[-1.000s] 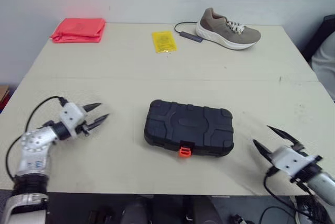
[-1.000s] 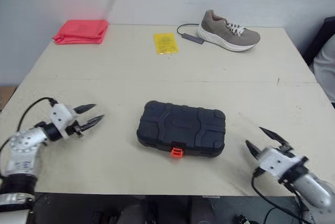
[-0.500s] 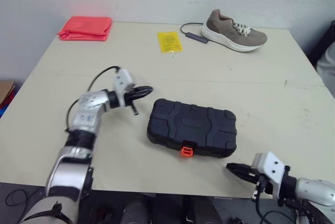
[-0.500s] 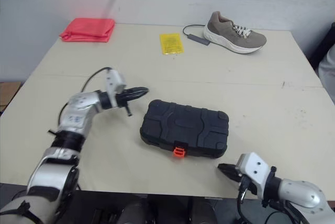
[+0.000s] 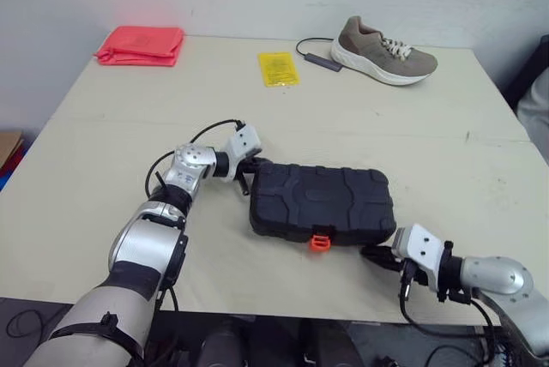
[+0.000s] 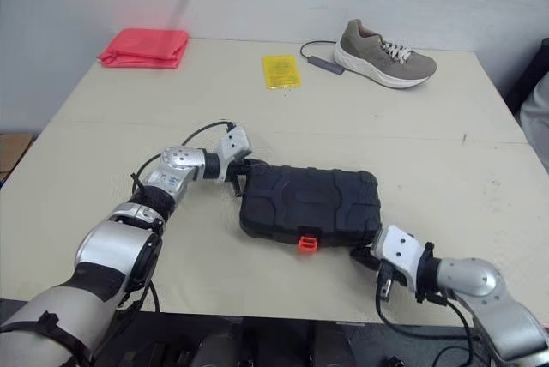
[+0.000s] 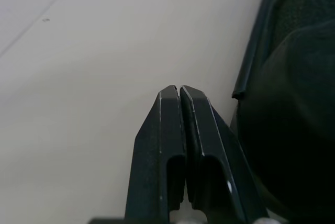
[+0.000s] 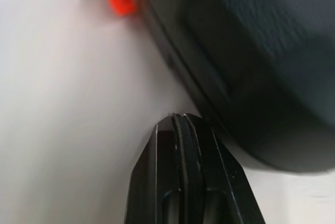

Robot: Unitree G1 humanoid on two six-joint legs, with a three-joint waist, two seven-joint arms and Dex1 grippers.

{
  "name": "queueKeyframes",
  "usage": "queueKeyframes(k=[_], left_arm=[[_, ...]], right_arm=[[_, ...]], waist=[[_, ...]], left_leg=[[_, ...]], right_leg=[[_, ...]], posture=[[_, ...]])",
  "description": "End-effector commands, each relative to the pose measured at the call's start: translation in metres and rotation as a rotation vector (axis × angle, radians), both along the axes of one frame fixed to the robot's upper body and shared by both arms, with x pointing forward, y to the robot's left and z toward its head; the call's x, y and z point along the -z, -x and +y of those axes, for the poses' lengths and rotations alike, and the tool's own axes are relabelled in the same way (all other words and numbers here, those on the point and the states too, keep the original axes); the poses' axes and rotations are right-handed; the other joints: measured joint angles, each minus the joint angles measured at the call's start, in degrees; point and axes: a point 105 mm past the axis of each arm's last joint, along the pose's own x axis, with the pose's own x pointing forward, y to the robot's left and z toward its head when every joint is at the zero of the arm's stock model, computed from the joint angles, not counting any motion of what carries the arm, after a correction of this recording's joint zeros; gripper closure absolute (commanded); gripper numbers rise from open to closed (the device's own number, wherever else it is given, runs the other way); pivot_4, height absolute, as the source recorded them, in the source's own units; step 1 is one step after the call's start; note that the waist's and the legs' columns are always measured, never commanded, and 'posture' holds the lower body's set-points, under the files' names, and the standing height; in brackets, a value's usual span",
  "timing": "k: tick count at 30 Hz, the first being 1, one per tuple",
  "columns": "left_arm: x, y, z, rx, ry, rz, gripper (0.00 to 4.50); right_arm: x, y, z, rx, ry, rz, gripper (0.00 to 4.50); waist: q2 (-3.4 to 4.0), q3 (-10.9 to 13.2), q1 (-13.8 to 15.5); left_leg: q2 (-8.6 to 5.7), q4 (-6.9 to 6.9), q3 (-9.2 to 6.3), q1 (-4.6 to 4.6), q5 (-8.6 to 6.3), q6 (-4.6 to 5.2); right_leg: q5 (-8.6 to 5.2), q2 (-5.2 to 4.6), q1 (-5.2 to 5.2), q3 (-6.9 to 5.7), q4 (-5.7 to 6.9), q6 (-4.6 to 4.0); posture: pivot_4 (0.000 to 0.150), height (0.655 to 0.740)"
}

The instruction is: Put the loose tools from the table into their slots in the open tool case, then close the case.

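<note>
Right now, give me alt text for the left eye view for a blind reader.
A closed black tool case with an orange latch lies on the table, the left pincer at its far left corner and the right pincer at its near right corner. A shoe, a yellow packet and a red cloth sit along the far edge.

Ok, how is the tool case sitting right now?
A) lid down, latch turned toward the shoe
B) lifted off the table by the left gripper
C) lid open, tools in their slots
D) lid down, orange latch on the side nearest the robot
D: the tool case lies flat on the table with its lid down, and the orange latch sits on its near edge.
</note>
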Motion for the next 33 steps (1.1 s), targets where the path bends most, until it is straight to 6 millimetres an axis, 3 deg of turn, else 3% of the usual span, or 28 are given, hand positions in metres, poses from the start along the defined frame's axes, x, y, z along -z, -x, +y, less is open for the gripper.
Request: queueKeyframes(k=[1, 5, 13, 18, 22, 25, 28, 33], left_arm=[[-0.003, 0.012, 0.006, 0.1, 0.02, -0.017, 4.44], [-0.003, 0.026, 0.023, 0.162, 0.053, -0.028, 4.44], [-0.008, 0.057, 0.031, 0.195, 0.184, -0.067, 4.44], [-0.026, 0.067, 0.045, 0.111, 0.319, -0.066, 4.44], [-0.049, 0.072, 0.052, 0.133, 0.363, -0.076, 4.44], [-0.069, 0.074, 0.032, 0.214, 0.402, -0.079, 4.44], [-0.074, 0.078, -0.009, 0.331, 0.369, -0.066, 4.44], [-0.066, 0.073, -0.07, 0.402, 0.288, -0.069, 4.44]], right_arm=[[0.0, -0.025, -0.022, 0.072, 0.075, -0.059, 4.5], [-0.005, -0.054, -0.025, 0.072, 0.102, -0.135, 4.5], [-0.019, -0.102, -0.017, 0.105, 0.058, -0.3, 4.5], [-0.03, -0.098, -0.022, 0.142, 0.002, -0.378, 4.5], [-0.043, -0.066, -0.031, 0.171, -0.052, -0.395, 4.5], [-0.053, -0.039, -0.026, 0.17, -0.113, -0.381, 4.5], [-0.069, -0.019, -0.01, 0.155, -0.182, -0.387, 4.5], [-0.073, -0.016, 0.011, 0.162, -0.203, -0.379, 4.5]], waist=[[0.0, 0.0, -0.2], [0.01, 0.0, -0.4], [0.03, 0.0, -1.3], [0.04, 0.0, -1.4], [0.17, 0.1, -0.8], [0.24, 0.1, 0.1], [0.27, 0.0, 0.2], [0.27, 0.0, 0.1]], left_leg=[[0.0, 0.0, 0.01, 0.0, 0.0, 0.01], [0.04, 0.0, 0.04, 0.01, 0.0, 0.0], [0.04, 0.05, 0.08, 0.01, 0.01, -0.01], [0.05, 0.03, 0.04, -0.01, 0.01, -0.01], [0.05, 0.02, -0.02, -0.05, 0.01, -0.01], [0.02, 0.01, -0.01, -0.04, 0.01, -0.01], [-0.05, 0.04, -0.04, 0.02, 0.02, 0.02], [-0.04, 0.02, -0.08, 0.11, 0.0, 0.0]], right_leg=[[0.0, -0.02, 0.0, 0.0, 0.0, 0.0], [0.0, 0.0, -0.03, 0.0, 0.05, 0.0], [0.0, -0.04, -0.04, 0.07, 0.15, 0.0], [0.0, -0.09, -0.04, 0.06, 0.16, 0.01], [0.0, -0.13, -0.04, 0.03, 0.13, 0.01], [0.0, -0.12, -0.03, 0.05, 0.11, 0.01], [0.04, -0.1, 0.1, 0.07, 0.1, 0.08], [0.05, -0.01, 0.27, 0.04, -0.06, 0.09]], posture=[[0.15, 0.74], [0.15, 0.74], [0.15, 0.74], [0.15, 0.74], [0.15, 0.74], [0.15, 0.74], [0.15, 0.74], [0.15, 0.74]])
